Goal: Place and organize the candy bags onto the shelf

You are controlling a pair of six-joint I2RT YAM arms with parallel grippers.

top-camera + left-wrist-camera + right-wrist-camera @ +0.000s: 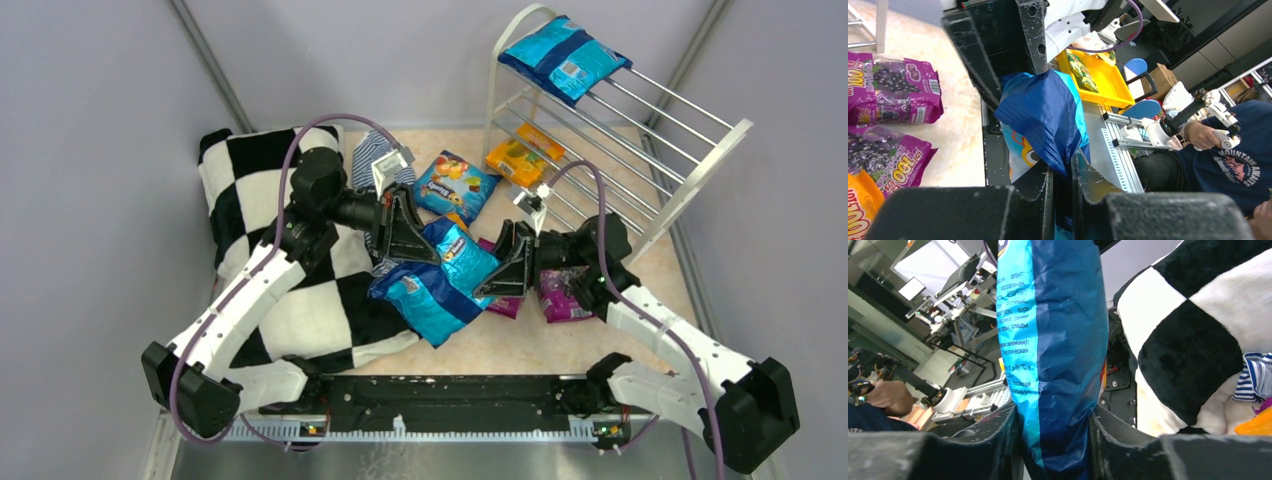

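Observation:
A blue candy bag (458,255) is held between both grippers, well above the floor. My left gripper (408,238) is shut on one edge of it (1043,115). My right gripper (508,262) is closing on the opposite end (1058,340). The white shelf (700,165) stands at the back right, with a blue bag (565,55) on its top tier and orange bags (520,155) lower down. A blue fruit-print bag (455,185) and purple bags (565,298) lie on the floor.
A black-and-white checkered pillow (290,290) fills the left side under my left arm. A striped cloth (372,160) lies behind it. In the left wrist view, purple bags (893,95) and an orange bag (860,210) lie on the floor. Grey walls close in the cell.

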